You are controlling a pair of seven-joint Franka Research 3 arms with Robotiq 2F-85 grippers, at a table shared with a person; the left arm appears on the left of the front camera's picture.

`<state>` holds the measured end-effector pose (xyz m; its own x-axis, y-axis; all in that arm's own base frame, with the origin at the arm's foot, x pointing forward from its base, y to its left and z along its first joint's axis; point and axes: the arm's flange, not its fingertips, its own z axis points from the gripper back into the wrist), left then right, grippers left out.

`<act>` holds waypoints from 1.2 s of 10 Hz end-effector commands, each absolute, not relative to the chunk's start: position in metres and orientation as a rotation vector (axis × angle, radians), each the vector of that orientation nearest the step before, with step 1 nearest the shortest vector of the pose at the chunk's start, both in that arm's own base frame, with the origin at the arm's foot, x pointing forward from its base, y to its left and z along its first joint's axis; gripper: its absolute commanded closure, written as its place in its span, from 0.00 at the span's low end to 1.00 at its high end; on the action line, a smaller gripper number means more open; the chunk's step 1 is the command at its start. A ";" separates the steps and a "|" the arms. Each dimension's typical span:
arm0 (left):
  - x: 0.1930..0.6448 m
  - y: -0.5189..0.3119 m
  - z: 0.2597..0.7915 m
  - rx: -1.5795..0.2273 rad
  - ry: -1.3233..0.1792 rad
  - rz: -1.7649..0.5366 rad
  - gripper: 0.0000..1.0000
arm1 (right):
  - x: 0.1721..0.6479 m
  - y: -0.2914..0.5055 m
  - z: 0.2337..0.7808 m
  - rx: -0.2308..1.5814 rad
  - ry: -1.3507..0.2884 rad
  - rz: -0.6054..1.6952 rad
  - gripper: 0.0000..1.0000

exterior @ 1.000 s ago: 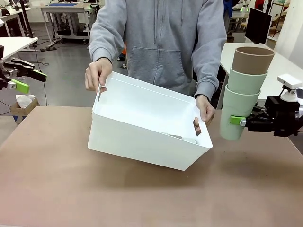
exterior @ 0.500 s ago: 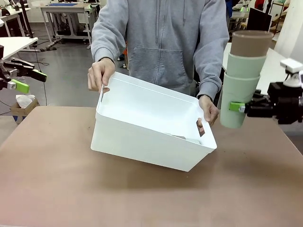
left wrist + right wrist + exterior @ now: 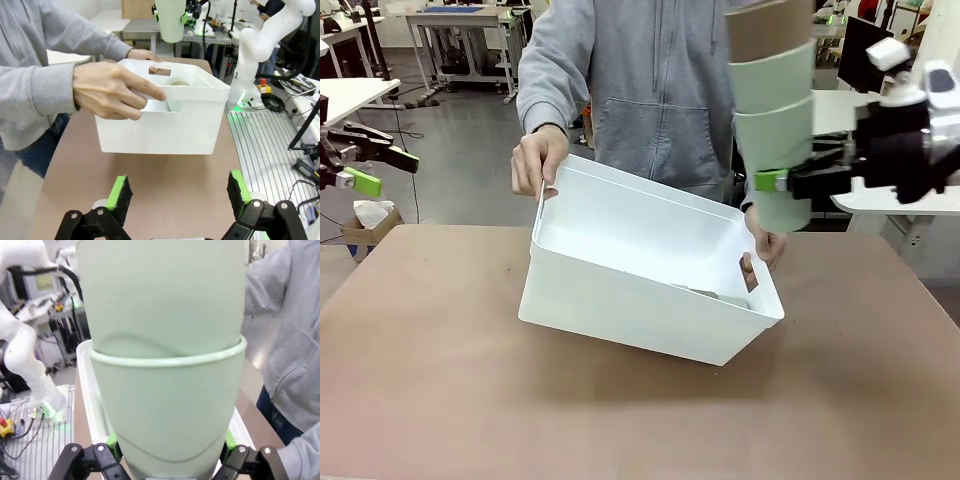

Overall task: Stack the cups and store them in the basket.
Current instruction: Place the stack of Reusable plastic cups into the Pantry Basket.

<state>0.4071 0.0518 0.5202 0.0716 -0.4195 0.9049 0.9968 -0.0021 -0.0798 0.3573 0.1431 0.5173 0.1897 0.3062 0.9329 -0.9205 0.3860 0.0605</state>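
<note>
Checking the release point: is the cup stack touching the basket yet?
Apart. In the front view the cup stack, held by the right gripper, hangs above the basket's rim with open space under its base.

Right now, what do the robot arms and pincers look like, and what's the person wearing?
Right arm: glossy white rounded links. Both pincers are black linkage with bright green pads: left pincer, right pincer. A white camera block sits on the right wrist. The person wears a grey zip hoodie with a front pocket; sleeves long, ribbed cuffs.
</note>
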 end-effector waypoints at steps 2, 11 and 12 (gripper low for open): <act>0.407 0.053 0.523 -0.931 -0.806 -1.336 0.00 | 0.393 0.193 0.520 0.588 -0.914 1.017 0.16; 0.407 0.053 0.523 -0.931 -0.806 -1.336 0.00 | 0.449 0.275 0.428 0.223 -0.701 1.162 0.16; 0.407 0.053 0.523 -0.931 -0.806 -1.336 0.00 | 0.445 0.277 0.419 0.205 -0.695 1.178 0.16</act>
